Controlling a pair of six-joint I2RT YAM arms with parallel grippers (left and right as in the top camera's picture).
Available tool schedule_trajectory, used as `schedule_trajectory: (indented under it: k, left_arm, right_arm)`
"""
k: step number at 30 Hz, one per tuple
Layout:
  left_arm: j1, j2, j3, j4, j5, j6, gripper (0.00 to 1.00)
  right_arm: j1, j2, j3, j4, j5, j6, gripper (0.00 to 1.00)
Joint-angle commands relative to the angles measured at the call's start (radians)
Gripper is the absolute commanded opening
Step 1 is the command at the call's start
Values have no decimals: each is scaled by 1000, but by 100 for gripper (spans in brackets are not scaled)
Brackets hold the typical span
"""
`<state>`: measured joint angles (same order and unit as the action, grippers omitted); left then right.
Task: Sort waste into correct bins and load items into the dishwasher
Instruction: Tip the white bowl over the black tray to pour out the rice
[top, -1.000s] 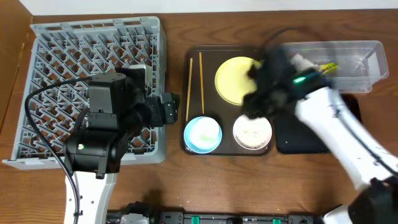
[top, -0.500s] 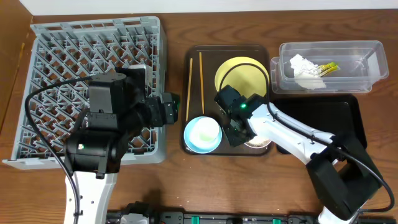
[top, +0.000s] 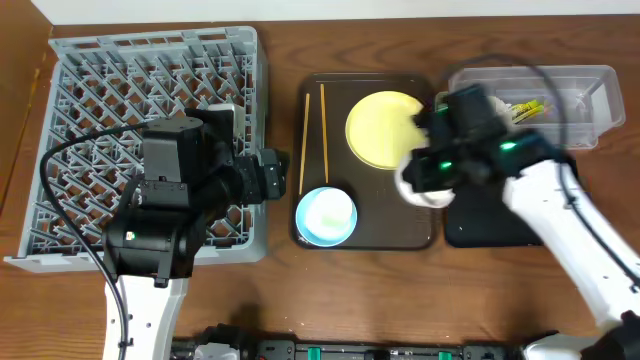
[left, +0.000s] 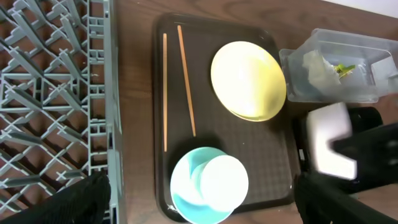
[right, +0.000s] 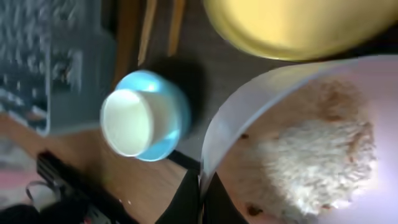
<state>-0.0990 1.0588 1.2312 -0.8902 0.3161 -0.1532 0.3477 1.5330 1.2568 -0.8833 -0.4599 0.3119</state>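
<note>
No legible text, labels, brands, numbers or signs anywhere.

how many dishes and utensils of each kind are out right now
plates: 1, the yellow plate
bowls: 2, the light blue bowl and the white bowl
cups: 1, the white cup in the light blue bowl
wooden chopsticks: 2
total: 6

— What's the left arm (top: 168, 205) like?
— Boxy black housings on a white tubular link (top: 140, 318), a thin black cable (top: 70, 148) looping off it, and one small green light (top: 129, 237).
— And the right arm (top: 560, 215)?
— A smooth white tube with a black wrist block (top: 468, 135) and green lamps (top: 508, 148). The right gripper (right: 200, 190) has dark fingers (right: 186, 200).
</note>
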Motion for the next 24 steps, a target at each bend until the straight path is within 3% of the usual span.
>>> schedule_trajectory:
  k: [1,6,8,11,22,24]
  left_arm:
    - [4,-1,18,0,13,6,95]
    - [4,-1,18,0,13,6,95]
    - [4,-1,18,0,13,6,95]
    - [4,-1,18,0,13,6,95]
    - [4,-1,18,0,13,6,95]
    - [4,-1,18,0,13,6,95]
  right_arm:
    - [-164,-1,-54,-2,-177,-84,1]
    - [-468,0,-356,371,-805,-160,1]
    - [-568,1,-448,515,-954,-159,1]
    - [-652,1,-506,600,-1082,-165,1]
    - [-665,0,-517,634,-1081,-183,1]
    - [-665,0,-517,627,-993,-157,1]
